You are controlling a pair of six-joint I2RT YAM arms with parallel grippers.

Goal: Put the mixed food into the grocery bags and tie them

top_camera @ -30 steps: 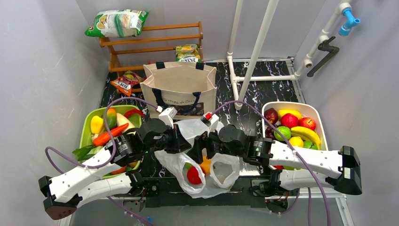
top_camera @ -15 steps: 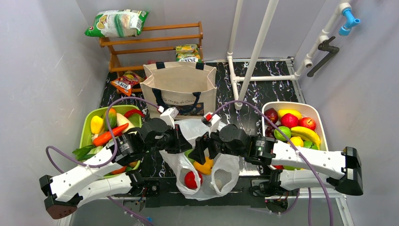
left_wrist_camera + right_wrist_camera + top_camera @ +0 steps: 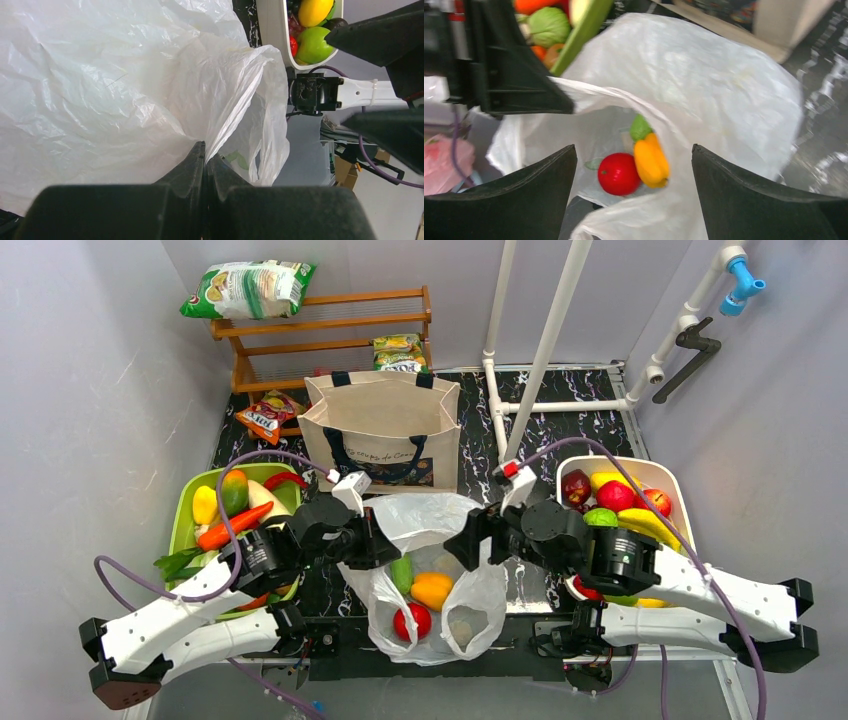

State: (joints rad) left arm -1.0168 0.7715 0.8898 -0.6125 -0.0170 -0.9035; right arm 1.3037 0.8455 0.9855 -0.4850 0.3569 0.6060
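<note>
Near the front edge of the bench (image 3: 590,435), the right fingers (image 3: 539,180), wide and empty, have backed out of the plastic bag (image 3: 430,515), apparently leaving the yellow pepper (image 3: 432,590) packed; the left fingers (image 3: 190,170) pinch its rim.

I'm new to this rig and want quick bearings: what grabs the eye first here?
The crinkly white plastic bag sits at the table's near centre, its edge pinched by the shut left gripper, with a red tomato and yellow pepper showing inside. The right gripper hangs open beside its mouth, and a beige canvas tote stands behind.
</note>
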